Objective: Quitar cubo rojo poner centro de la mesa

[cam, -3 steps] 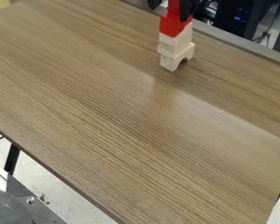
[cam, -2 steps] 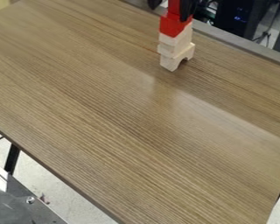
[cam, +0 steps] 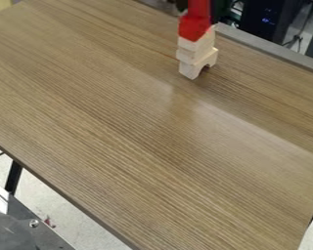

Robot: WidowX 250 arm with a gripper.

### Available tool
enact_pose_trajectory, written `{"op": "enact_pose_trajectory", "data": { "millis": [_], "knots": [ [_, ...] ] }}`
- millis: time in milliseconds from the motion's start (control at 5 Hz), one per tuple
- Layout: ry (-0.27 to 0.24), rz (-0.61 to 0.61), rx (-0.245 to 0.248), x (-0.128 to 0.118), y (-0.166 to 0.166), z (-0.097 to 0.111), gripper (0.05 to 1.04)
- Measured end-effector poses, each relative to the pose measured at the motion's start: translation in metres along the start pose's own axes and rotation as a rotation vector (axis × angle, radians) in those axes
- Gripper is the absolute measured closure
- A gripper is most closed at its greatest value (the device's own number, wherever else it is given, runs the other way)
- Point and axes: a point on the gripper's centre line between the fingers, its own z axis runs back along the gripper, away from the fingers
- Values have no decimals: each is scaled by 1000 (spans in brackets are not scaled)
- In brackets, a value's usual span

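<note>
"Where is your gripper [cam: 199, 13]?"

"At the top edge of the camera view, partly cut off, over the tower by the table's far edge. Its black parts show on both sides of the upper red block [cam: 199, 7]."

"Are you pinching that block?"

"I cannot tell; the view doesn't settle whether I have hold of it or am merely around it."

"And beneath it?"

"The lower red block [cam: 193, 28], on top of pale wooden blocks [cam: 196, 49]. At the bottom, an arched wooden block [cam: 190, 70] stands on the brown table [cam: 139, 122]. I can't tell whether the two red blocks touch."

"So is any red at the table's middle?"

"No, both red blocks are well apart from it, up at my tower."

"What else do you see?"

"A dark box [cam: 267, 22] beyond the far edge, and a grey metal surface [cam: 38, 234] at the lower left."
</note>
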Motion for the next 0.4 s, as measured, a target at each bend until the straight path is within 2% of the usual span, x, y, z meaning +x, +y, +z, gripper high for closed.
{"op": "enact_pose_trajectory", "data": {
  "millis": [200, 400],
  "knots": [
    [-21, 2, -7, 8, 0, 4, 84],
    [-19, 1, -11, 10, 2, 2, 133]
  ]
}}
